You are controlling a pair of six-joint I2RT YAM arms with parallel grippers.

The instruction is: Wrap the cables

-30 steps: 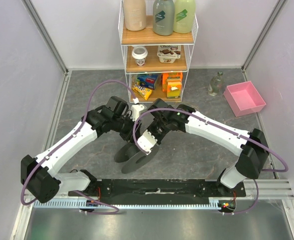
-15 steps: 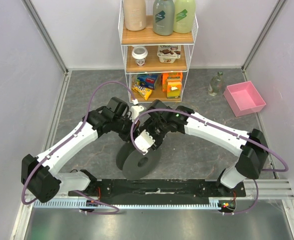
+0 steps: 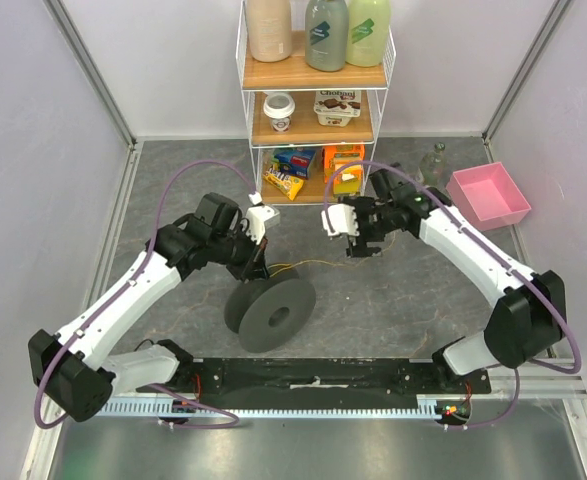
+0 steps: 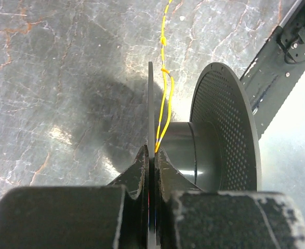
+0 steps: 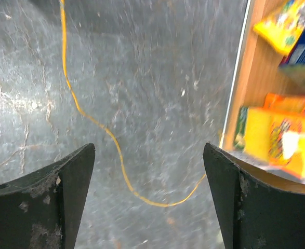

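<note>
Now pinches one thin flange of the dark grey spool [image 3: 271,315] with the left hand [image 4: 152,155], fingers pressed together on it. Holds the right hand [image 5: 148,150] spread wide over the table [image 3: 393,300], gripping nothing. Leaves the yellow wire [image 5: 110,137] trailing from beside the spool's core, seemingly slack, across the table beneath the right hand.

The spool [image 3: 271,315] is held tilted above the tabletop [image 3: 173,190]. The left tool [image 3: 257,264] sits at the spool's rear-left, clamped on its flange. The wire [image 3: 308,265] trails from the spool rightward, under the right tool [image 3: 361,246], which hangs behind and right of the spool. The shelf rack [image 3: 313,140] stands behind the spool, and a box [image 3: 488,195] lies at its far right rear.
</note>
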